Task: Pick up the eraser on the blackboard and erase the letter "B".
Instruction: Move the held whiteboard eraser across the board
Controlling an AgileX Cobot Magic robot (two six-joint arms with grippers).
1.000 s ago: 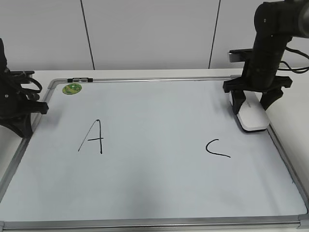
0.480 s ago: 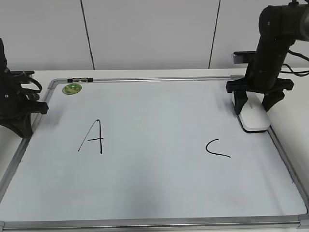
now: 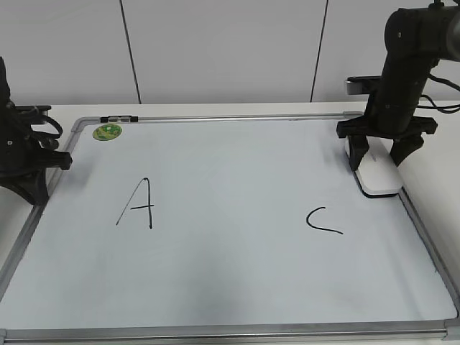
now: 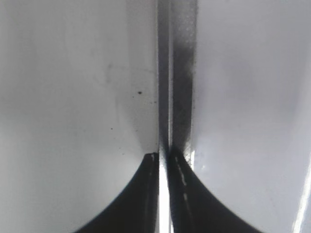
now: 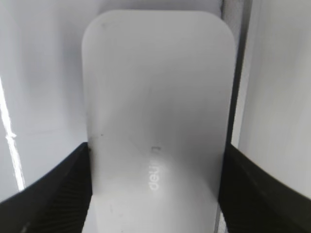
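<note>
Eraser, white glossy rounded plastic block (image 3: 379, 178), lies lengthwise between the spread fingers of the black right gripper (image 3: 379, 152), clenched, by the silver-framed whiteboard's (image 3: 230, 332) right edge.

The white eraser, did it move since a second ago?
Yes, a little. The eraser slid toward the board's right edge, farther from the letter C, with the right pincer straddling it.

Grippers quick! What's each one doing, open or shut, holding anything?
Left gripper: shut, holding nothing.
Right gripper: closed, its black fingers on either side of the white glossy rounded plastic eraser; they grip it.
</note>
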